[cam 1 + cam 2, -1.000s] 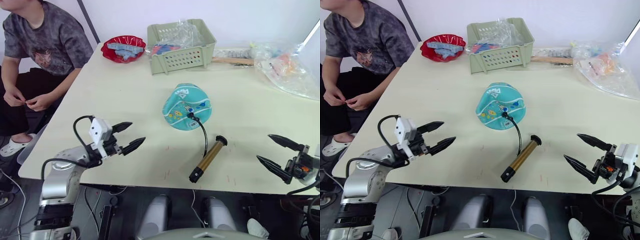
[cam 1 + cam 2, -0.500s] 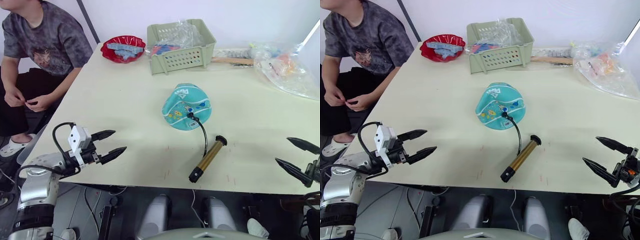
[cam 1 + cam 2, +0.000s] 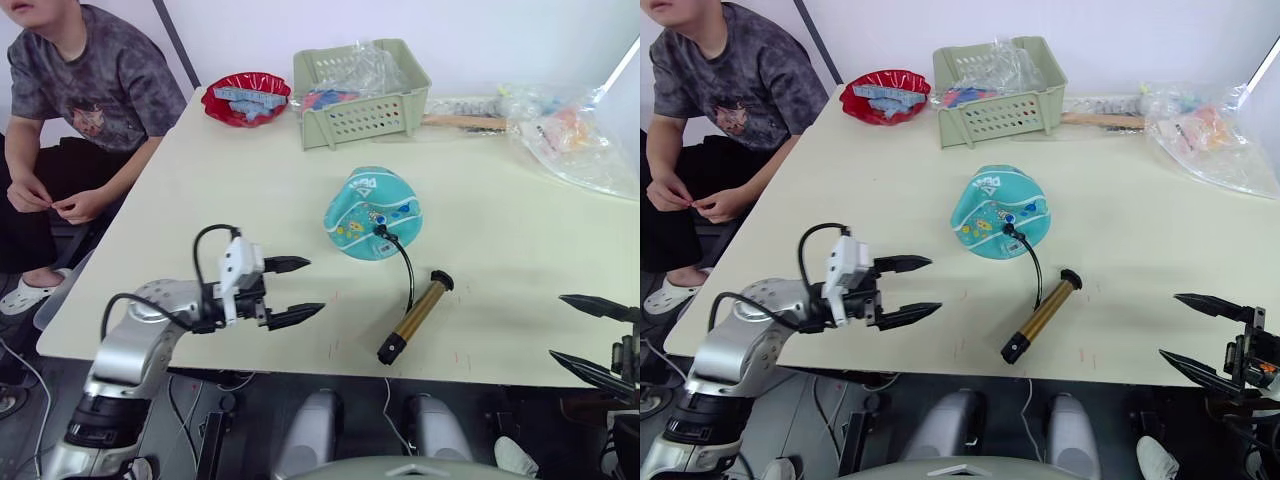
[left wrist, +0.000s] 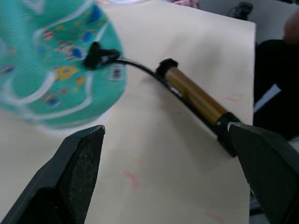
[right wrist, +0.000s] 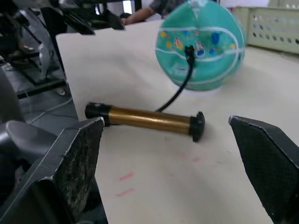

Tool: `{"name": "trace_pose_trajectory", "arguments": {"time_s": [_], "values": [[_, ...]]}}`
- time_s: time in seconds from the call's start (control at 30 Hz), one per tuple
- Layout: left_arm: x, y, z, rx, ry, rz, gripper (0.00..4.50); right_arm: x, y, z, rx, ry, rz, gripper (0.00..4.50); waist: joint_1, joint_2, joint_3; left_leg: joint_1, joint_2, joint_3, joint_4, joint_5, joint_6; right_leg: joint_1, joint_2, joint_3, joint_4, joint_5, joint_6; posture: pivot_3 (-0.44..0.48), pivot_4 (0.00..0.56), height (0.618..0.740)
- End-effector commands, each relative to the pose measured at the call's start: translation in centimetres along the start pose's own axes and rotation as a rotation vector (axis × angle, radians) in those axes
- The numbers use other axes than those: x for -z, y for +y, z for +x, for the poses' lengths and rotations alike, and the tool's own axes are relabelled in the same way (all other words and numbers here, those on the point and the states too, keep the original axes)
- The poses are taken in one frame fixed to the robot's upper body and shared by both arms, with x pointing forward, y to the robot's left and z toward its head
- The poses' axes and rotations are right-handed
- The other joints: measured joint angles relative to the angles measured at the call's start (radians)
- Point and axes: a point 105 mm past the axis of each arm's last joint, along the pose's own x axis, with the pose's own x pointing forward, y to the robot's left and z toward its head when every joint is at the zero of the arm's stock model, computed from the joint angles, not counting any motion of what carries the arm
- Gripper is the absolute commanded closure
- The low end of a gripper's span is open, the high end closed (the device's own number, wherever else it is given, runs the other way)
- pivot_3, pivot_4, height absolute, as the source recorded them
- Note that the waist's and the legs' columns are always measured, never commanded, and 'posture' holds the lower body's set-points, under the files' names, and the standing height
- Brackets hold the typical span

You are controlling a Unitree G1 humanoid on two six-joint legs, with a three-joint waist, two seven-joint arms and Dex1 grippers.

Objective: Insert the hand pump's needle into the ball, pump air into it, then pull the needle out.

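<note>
Ball (image 3: 374,214) sat mid-table (image 3: 250,190), partly deflated and slumped, with the black needle fitting (image 3: 381,231) plugged into its near side; the metal pin itself wasn't visible. The thin hose (image 3: 408,272) curved from the fitting down to the hand pump (image 3: 416,316), which lay flat on the table just in front of the ball, angled toward the near edge.

Left gripper (image 3: 297,290) hovered over the near-left part of the table, its 2 fingers spread apart, holding nothing — pointed toward the pump, well apart from it. Right gripper (image 3: 1208,336) was over the near-right part of the table, fingers also spread, empty.

Far side: green basket (image 3: 362,92), red bowl (image 3: 246,97), and clear plastic bags (image 3: 570,135). A person (image 3: 70,90) sat at the table's left end.
</note>
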Motion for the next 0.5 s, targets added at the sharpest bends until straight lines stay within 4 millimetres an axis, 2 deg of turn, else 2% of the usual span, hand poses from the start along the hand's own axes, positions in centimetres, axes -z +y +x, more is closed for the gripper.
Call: {"name": "trace_pose_trajectory", "arguments": {"time_s": [0.03, 0.3, 0.5], "values": [[-0.7, -0.4, 2.5, 0.013, 0.006, 0.01, 0.03, -0.7, 0.0, 0.1, -0.03, -0.008, -0.022, 0.0, 0.0, 0.0, 0.0, 0.0, -0.001, 0.0, 0.0, 0.0, 0.0, 0.0, 0.001, 0.0, 0.0, 0.0, 0.0, 0.0, 0.15, 0.74], [-1.1, -1.3, 6.8, 0.082, 0.112, -0.026, 0.03, -1.1, -0.1, 0.7, -0.038, -0.024, -0.035, 0.0, 0.0, 0.0, 0.0, 0.0, 0.0, 0.0, 0.0, 0.0, 0.0, 0.0, 0.004, 0.0, 0.0, 0.0, -0.001, 0.0, 0.15, 0.74], [-0.8, -2.4, 9.1, 0.124, 0.173, -0.024, 0.03, -1.5, -0.1, 1.6, -0.051, -0.038, -0.054, 0.0, -0.001, 0.0, 0.0, 0.0, 0.0, 0.0, 0.002, 0.0, 0.0, 0.0, 0.004, 0.001, 0.001, 0.0, -0.001, 0.0, 0.15, 0.74]]}}
